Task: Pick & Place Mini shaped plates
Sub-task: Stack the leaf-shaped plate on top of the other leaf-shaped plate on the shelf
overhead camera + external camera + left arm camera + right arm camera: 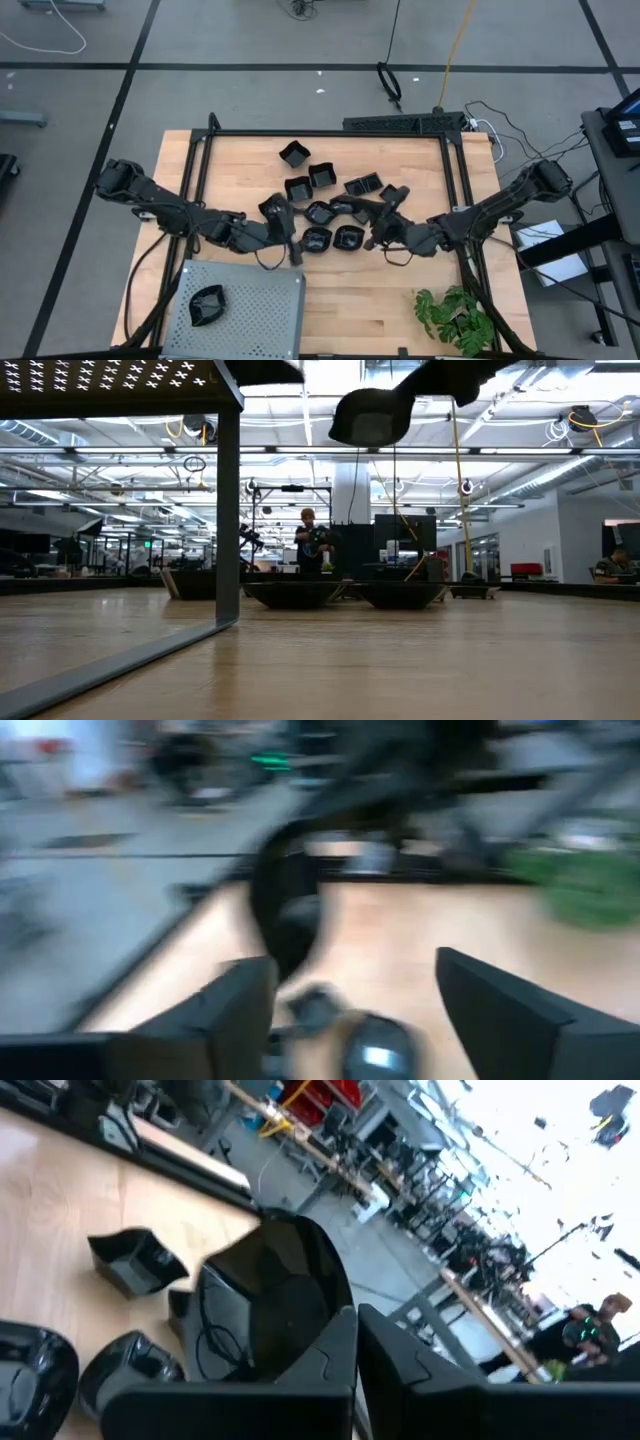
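I had the right gripper (355, 1342) pinched shut on the rim of one mini plate (265, 1305), a polygonal black dish standing on edge above its fingers, lifted clear of the table so it could travel without dragging the rest. The other mini shaped plates (322, 178) lay clustered just ahead of and below that gripper, some touching, on the wooden table (240, 150). My left gripper (290, 235) hung just beside the cluster with its fingers (500, 1010) spread apart and nothing between them, ready for a dish. One plate (206, 306) already sat in the grey perforated tray (260, 310), well away from the left gripper. The left wrist view was smeared; I could not tell what the dark curved shape ahead of it was. From table height, most dishes were hidden.
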Action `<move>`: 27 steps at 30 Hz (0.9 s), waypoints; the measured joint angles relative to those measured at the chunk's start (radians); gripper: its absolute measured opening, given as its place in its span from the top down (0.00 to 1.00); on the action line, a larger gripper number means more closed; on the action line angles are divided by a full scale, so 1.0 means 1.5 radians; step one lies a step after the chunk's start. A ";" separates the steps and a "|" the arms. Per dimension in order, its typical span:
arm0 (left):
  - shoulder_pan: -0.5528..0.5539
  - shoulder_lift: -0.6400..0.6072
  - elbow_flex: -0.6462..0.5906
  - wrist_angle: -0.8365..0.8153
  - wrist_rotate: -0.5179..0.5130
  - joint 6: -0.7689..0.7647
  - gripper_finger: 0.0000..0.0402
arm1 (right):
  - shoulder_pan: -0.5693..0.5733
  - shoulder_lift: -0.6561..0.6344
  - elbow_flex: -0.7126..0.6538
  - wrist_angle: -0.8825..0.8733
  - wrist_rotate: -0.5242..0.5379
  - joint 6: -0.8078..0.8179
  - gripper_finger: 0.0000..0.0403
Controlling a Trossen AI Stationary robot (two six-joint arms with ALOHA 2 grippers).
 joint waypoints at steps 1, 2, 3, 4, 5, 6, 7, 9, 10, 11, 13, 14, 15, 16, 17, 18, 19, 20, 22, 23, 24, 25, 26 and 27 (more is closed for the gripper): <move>0.004 0.000 0.000 -0.001 -0.034 -0.002 0.25 | 0.000 0.000 0.000 0.016 -0.003 -0.019 1.00; 0.010 -0.001 0.000 -0.001 -0.048 -0.008 0.23 | 0.000 0.000 0.000 0.031 -0.004 -0.034 1.00; 0.017 -0.001 0.000 -0.002 -0.048 -0.017 0.20 | -0.002 0.000 0.000 0.042 -0.005 -0.046 1.00; 0.025 -0.001 0.000 -0.003 -0.036 -0.029 0.19 | -0.005 0.001 0.000 0.047 -0.010 -0.052 1.00; 0.034 -0.001 0.000 -0.003 -0.016 -0.042 0.18 | -0.008 0.002 0.000 0.047 -0.019 -0.056 1.00; 0.043 -0.001 0.000 -0.003 0.000 -0.054 0.17 | -0.009 0.004 0.000 0.043 -0.021 -0.057 1.00; 0.052 -0.001 0.000 -0.003 0.011 -0.063 0.16 | -0.009 0.004 0.000 0.037 -0.021 -0.056 1.00; 0.068 -0.001 0.000 -0.004 0.019 -0.067 0.16 | -0.009 0.006 -0.001 0.033 -0.022 -0.055 1.00; 0.074 -0.001 0.000 -0.004 0.019 -0.062 0.16 | -0.009 0.010 -0.001 0.034 -0.021 -0.056 1.00; 0.078 -0.001 0.002 -0.006 0.020 -0.054 0.16 | -0.009 0.014 -0.001 0.033 -0.021 -0.056 1.00; 0.080 -0.001 0.015 -0.021 0.032 -0.043 0.16 | -0.010 0.018 -0.001 0.028 -0.022 -0.056 1.00; 0.080 -0.001 0.023 -0.030 0.038 -0.041 0.16 | -0.012 0.020 -0.001 0.031 -0.022 -0.056 1.00; 0.080 0.000 0.031 -0.040 0.039 -0.037 0.16 | -0.015 0.023 0.000 0.037 -0.022 -0.056 1.00; 0.080 0.005 0.041 -0.049 0.038 -0.033 0.16 | -0.018 0.026 0.000 0.037 -0.022 -0.056 1.00; 0.080 0.013 0.054 -0.059 0.035 -0.028 0.16 | -0.020 0.029 0.000 0.033 -0.023 -0.056 1.00; 0.079 0.017 0.066 -0.076 0.034 -0.022 0.17 | -0.021 0.034 0.000 0.033 -0.023 -0.056 1.00; 0.078 0.023 0.078 -0.103 0.032 -0.019 0.18 | -0.023 0.037 0.000 0.039 -0.023 -0.056 1.00; 0.077 0.036 0.096 -0.124 0.031 -0.019 0.20 | -0.024 0.038 0.000 0.043 -0.023 -0.057 1.00; 0.079 0.065 0.129 -0.153 0.031 -0.020 0.23 | -0.025 0.038 0.000 0.049 -0.023 -0.057 1.00; 0.080 0.080 0.140 -0.179 0.030 -0.017 0.25 | -0.025 0.038 0.000 0.050 -0.025 -0.057 1.00; 0.082 0.099 0.153 -0.194 0.028 -0.008 0.26 | -0.024 0.038 0.000 0.050 -0.031 -0.056 1.00; 0.084 0.117 0.168 -0.192 0.031 0.001 0.28 | -0.024 0.038 0.000 0.050 -0.039 -0.056 1.00; 0.085 0.129 0.178 -0.189 0.035 0.012 0.29 | -0.021 0.038 0.000 0.054 -0.040 -0.056 1.00; 0.086 0.137 0.186 -0.194 0.036 0.024 0.30 | -0.019 0.038 -0.001 0.059 -0.040 -0.056 1.00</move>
